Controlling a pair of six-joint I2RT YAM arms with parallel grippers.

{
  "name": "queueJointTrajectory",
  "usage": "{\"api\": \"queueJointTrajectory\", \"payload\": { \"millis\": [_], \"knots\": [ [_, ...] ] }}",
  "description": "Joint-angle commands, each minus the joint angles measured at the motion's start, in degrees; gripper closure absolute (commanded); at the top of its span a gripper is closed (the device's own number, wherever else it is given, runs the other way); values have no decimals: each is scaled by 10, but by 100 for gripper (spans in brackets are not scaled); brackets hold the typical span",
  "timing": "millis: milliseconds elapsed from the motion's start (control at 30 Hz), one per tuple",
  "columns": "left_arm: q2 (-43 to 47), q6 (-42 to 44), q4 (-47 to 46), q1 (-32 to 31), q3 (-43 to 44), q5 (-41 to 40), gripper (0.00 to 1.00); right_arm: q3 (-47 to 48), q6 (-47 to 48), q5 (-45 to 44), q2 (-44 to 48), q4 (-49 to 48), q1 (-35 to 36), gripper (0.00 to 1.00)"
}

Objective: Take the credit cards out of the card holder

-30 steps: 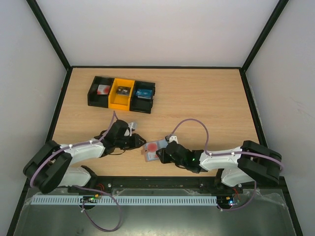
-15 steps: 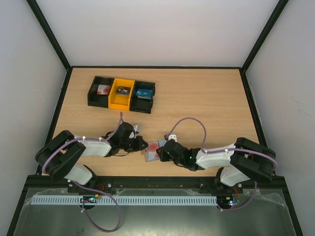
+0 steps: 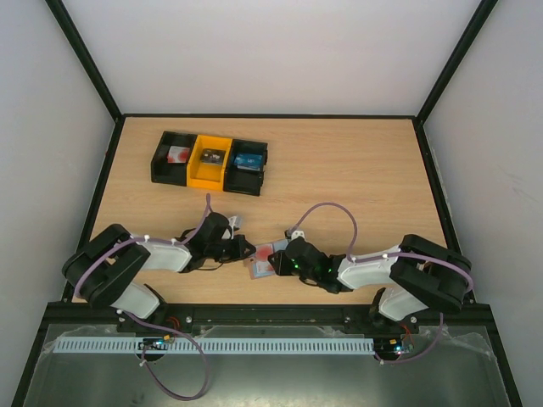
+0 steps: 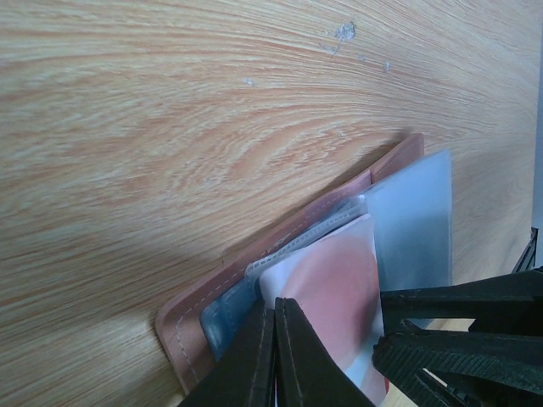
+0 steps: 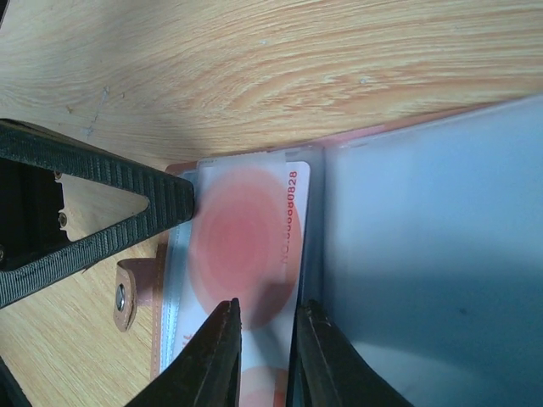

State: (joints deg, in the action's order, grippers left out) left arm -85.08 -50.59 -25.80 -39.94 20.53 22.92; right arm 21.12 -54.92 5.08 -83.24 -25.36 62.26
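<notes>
Progress is small: the card holder (image 3: 257,264) lies open on the table (image 3: 356,170) near its front edge, the red card (image 5: 246,246) not yet out. My left claw (image 4: 273,339) is closed at that card's edge. My right claw (image 5: 267,348) stands slightly apart over it; I cannot tell if it grips.

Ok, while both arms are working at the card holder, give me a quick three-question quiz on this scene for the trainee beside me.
1. True or false: the pinkish-red card lies on bare table, well clear of the card holder.
2. In the row of bins at the back, which bin is yellow? A) left B) middle C) right
3. Fill in: the ___ gripper's fingers are pressed together, while the other's stand slightly apart.

Key:
1. False. It lies on the holder's open panel.
2. B.
3. Left. The left gripper is closed, and the right gripper shows a gap.
</notes>
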Motion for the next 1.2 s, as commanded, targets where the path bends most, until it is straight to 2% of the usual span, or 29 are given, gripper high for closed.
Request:
{"api": "queueJointTrajectory", "payload": {
  "millis": [0,200,700,1167],
  "knots": [
    [-21,-1,23,-7,-17,-21,97,-17,-19,23,-9,-48,-8,82],
    [-21,-2,23,-12,-21,-25,97,-34,-33,47,-12,-88,-22,98],
    [-10,5,39,-12,-26,-47,95,-84,-47,45,13,-123,-35,98],
    [-25,7,34,-12,-25,-46,97,-90,-48,54,27,-119,-45,98]
  ]
}}
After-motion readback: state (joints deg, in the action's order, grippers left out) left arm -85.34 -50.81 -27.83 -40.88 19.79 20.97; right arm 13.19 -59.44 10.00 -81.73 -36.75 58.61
